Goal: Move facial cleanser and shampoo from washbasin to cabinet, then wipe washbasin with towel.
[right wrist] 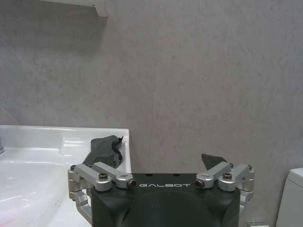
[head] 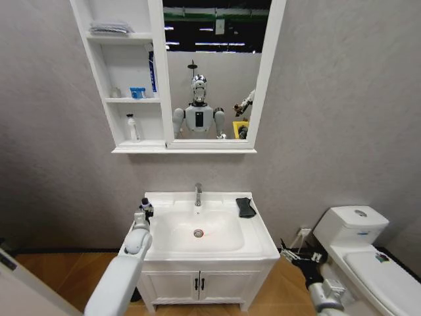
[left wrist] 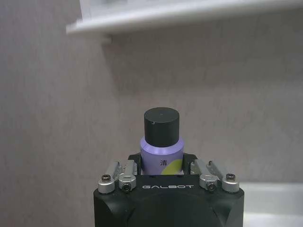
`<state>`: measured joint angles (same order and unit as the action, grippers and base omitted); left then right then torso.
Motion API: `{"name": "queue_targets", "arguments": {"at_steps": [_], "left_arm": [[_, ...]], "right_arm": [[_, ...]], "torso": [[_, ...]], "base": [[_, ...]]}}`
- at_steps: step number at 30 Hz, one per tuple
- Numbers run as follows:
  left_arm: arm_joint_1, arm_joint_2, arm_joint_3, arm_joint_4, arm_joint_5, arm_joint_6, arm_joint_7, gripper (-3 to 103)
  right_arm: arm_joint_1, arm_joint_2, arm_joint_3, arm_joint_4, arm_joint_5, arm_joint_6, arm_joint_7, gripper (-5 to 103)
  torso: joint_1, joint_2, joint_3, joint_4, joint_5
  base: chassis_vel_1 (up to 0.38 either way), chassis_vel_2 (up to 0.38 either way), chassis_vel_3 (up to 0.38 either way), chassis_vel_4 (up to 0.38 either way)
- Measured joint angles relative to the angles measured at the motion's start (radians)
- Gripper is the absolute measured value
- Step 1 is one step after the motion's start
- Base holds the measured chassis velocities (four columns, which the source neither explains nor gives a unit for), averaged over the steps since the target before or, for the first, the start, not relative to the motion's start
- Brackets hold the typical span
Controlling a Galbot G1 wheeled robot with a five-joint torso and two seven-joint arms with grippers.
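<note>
Left gripper [left wrist: 162, 171], frame centre: clenched on upright purple black-capped bottle [left wrist: 161, 142]; cabinet [left wrist: 189, 12] directly above. Right gripper [right wrist: 163, 177]: released, idle beside washbasin [right wrist: 57, 137].

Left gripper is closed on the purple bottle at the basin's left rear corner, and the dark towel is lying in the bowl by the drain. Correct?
Not quite. The towel lies on the washbasin rim at the right rear corner, not in the bowl by the drain; the head view shows it. The left gripper does hold the purple bottle at the left rear corner.
</note>
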<state>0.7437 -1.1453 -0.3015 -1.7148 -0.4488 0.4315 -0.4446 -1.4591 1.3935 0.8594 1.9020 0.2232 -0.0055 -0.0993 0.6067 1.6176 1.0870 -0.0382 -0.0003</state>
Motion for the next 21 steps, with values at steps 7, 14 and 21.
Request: {"name": "queue_targets", "arguments": {"at_steps": [7,14,21], "left_arm": [[-0.193,0.262,0.05,-0.299,-0.446,0.281,-0.16,43],[-0.639,0.364,0.26,-0.105,-0.7,0.316,-0.172,43],[-0.895,0.277,0.398,0.157,-0.666,0.305,-0.071,43]], "right_arm": [[-0.002,0.003,0.004,0.001,-0.034,0.005,0.003,100],[-0.016,0.005,0.011,0.017,-0.036,0.012,0.008,100],[-0.041,0.004,0.026,0.033,-0.029,0.029,0.015,100]], "torso": [[0.0,0.0,0.0,0.0,0.0001],[0.0,0.0,0.0,-0.0002,0.0001],[0.0,0.0,0.0,-0.0006,0.0005]], "base": [[0.0,0.0,0.0,0.0],[0.0,0.0,0.0,0.0],[0.0,0.0,0.0,0.0]]}}
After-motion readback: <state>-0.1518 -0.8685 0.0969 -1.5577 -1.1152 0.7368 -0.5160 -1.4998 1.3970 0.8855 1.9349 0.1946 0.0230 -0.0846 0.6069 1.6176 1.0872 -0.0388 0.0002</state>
